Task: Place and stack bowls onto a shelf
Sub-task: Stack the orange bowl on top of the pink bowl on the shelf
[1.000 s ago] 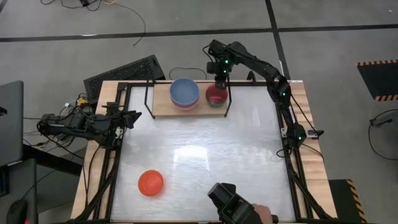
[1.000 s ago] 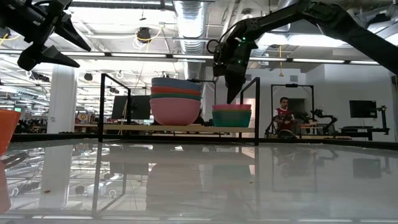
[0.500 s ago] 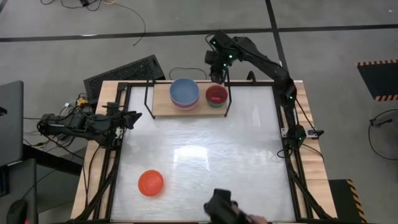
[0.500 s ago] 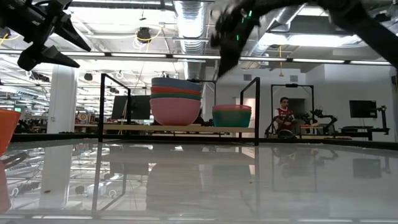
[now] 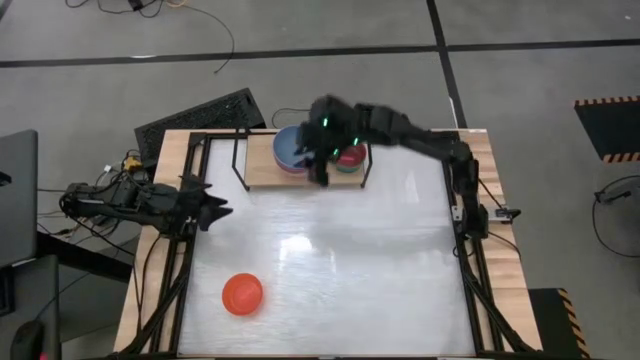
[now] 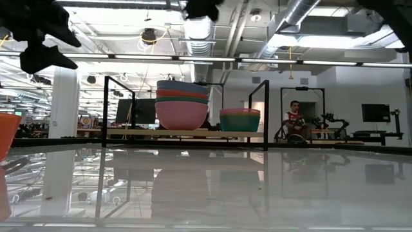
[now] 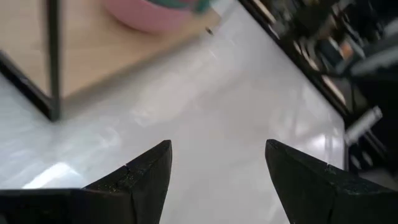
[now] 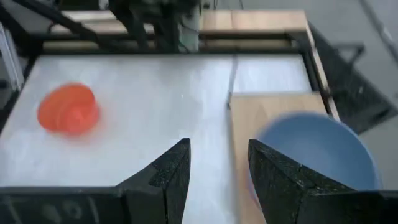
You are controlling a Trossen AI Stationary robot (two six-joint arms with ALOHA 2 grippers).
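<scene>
The light-wood shelf [image 5: 262, 165] stands at the table's far edge. On it are two stacks of bowls. The taller stack has a grey-blue bowl [image 5: 290, 150] on top and a pink one [image 6: 182, 115] at the bottom. The shorter stack [image 6: 239, 120] has a red bowl [image 5: 351, 156] on top. An orange bowl [image 5: 242, 294] rests on its base on the tabletop at the near left. My right gripper [image 5: 320, 172] hovers open and empty above the shelf's front edge by the taller stack. My left gripper [image 5: 218, 208] waits open at the table's left edge.
Thin black side frames stand at the shelf's two ends. A black frame [image 5: 190, 290] runs round the white tabletop. A large black panel lies on the floor beyond the far left corner. The middle of the tabletop [image 5: 340, 260] is bare.
My right gripper has left the red bowl on the shorter stack and risen. It has then swung toward the table's left and near edges, over the taller stack's front. Both stacks have stayed put. My left gripper has shifted a little toward the near edge.
</scene>
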